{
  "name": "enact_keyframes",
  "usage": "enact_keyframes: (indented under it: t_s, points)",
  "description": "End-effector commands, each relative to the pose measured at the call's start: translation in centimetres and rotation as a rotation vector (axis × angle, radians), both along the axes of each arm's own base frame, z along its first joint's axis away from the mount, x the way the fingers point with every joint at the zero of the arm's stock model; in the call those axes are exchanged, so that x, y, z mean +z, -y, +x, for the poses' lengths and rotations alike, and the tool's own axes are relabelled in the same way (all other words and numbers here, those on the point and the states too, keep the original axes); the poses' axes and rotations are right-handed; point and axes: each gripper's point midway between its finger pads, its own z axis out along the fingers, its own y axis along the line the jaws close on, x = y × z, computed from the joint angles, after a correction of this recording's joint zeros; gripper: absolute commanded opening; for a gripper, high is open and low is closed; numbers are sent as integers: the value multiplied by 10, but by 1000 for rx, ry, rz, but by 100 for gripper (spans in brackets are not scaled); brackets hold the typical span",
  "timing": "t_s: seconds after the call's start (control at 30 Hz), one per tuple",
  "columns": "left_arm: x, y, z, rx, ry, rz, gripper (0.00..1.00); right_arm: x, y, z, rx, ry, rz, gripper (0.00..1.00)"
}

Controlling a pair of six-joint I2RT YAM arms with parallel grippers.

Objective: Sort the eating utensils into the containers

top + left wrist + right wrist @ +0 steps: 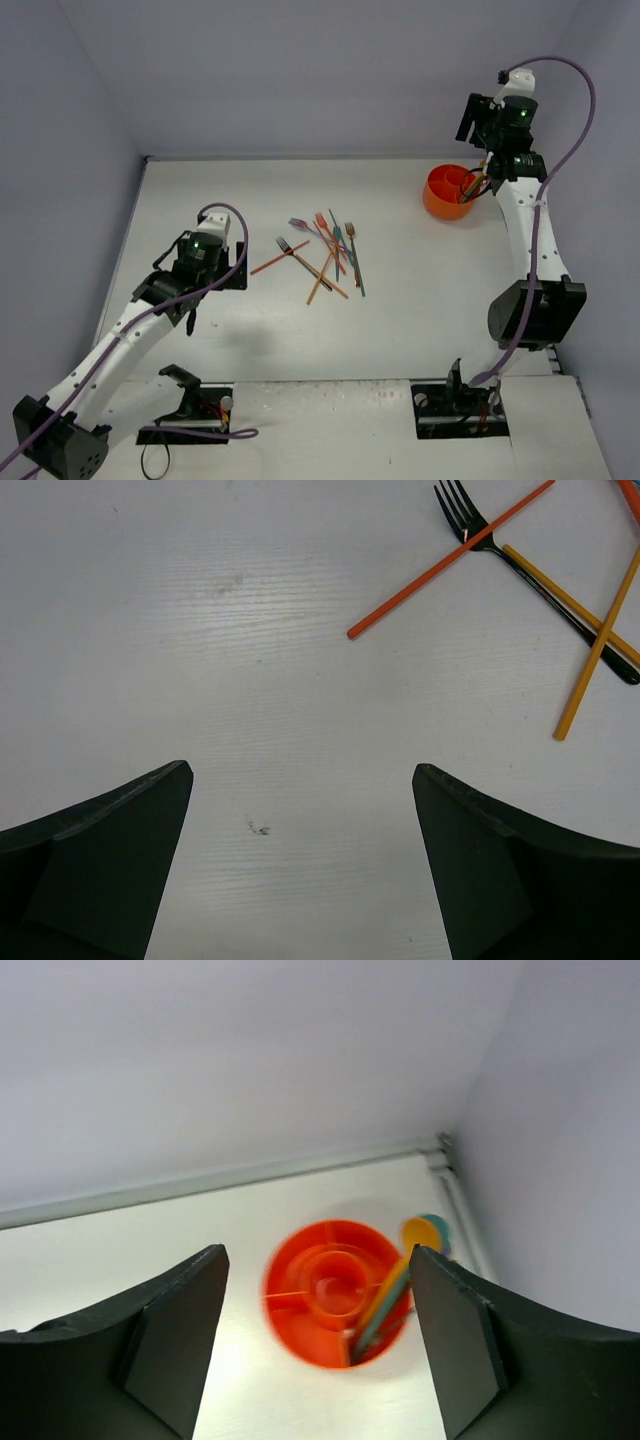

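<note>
Utensils (330,255) lie in one loose, crossed pile at the centre of the counter (200,190); the pile overlaps too much for an exact count in the top view. One container (440,200), round and bright orange, stands at the upper right of that view, near the back wall. The right wrist view adds its interior: a centre ring with divided sections around it. Two blurred spoon-like pieces (385,1305), one yellow-orange and one teal, lean in the right-hand section, with their ends over the rim. The left wrist view resolves the pile's near edge at its upper right: one dark fork (470,528), one red-orange stick (400,596) crossing it, and two yellow-orange sticks (590,666). Left gripper (300,768): fingers spread, nothing between them, above bare counter. Right gripper (315,1250): fingers spread, nothing held, above the container.
</note>
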Motion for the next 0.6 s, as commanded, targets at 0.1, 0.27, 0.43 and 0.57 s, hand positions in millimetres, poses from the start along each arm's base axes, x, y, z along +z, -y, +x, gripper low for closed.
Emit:
enact_keyframes:
  t_s: [0.1, 0.27, 0.43, 0.57]
  points:
    - [23, 19, 18, 11, 19, -93, 91, -31, -140, -53, 364, -74, 100, 67]
    - [23, 16, 16, 21, 6, -83, 91, -96, -206, -77, 485, -237, 82, 65]
    - [20, 10, 8, 36, -7, -79, 91, -158, -242, -84, 488, -382, 105, 62]
    - [16, 5, -1, 46, -15, -76, 91, -205, -259, -81, 458, -489, 144, 52]
